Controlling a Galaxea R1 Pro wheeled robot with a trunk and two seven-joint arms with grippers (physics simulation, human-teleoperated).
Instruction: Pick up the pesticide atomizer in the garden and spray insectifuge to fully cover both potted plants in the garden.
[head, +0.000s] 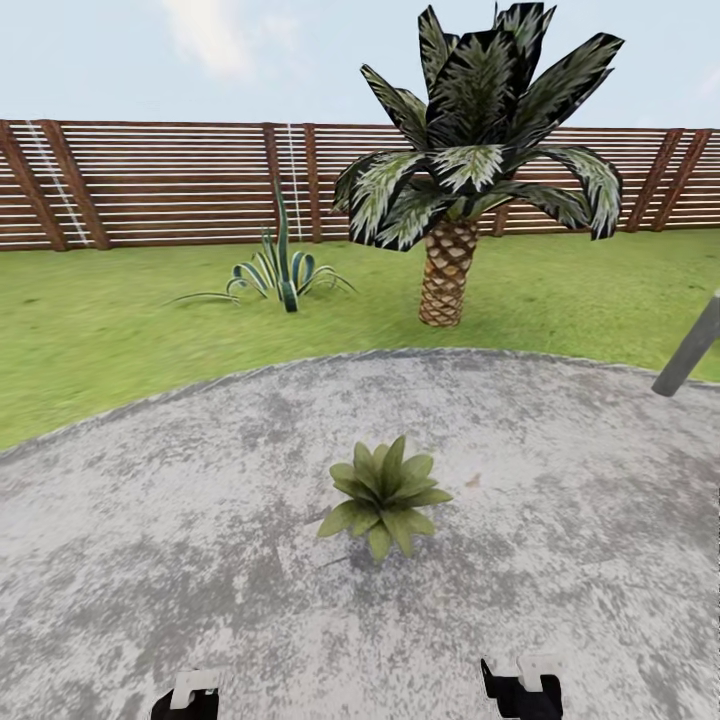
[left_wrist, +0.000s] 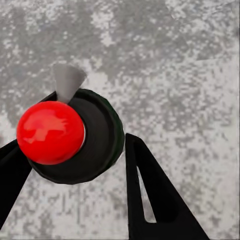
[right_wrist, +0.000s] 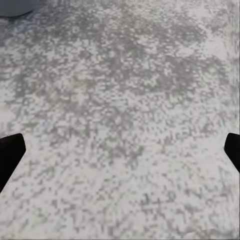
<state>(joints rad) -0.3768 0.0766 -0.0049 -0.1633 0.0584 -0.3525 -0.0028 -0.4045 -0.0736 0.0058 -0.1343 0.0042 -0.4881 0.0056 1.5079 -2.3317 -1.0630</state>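
One potted plant (head: 385, 495), a low rosette of broad green leaves, stands in the middle of the round grey paved patio (head: 560, 520); its leaves hide the pot. Seen end-on in the left wrist view, the pesticide atomizer (left_wrist: 97, 137) is a dark green round body with a red ball (left_wrist: 50, 131) and a pale grey spout (left_wrist: 67, 80). My left gripper (left_wrist: 90, 117) is shut on it above the paving. Its tips (head: 185, 700) show at the bottom edge of the head view. My right gripper (right_wrist: 120, 145) hangs open over bare paving, with its tips (head: 520, 688) at the bottom right.
Beyond the patio lies green lawn (head: 100, 330) with a palm-like plant (head: 450, 200), a spiky thin-leaved plant (head: 280, 270) and a brown slat fence (head: 170, 180). A grey pole (head: 690, 345) leans in at the right edge. A grey rounded edge (right_wrist: 15, 6) shows in the right wrist view.
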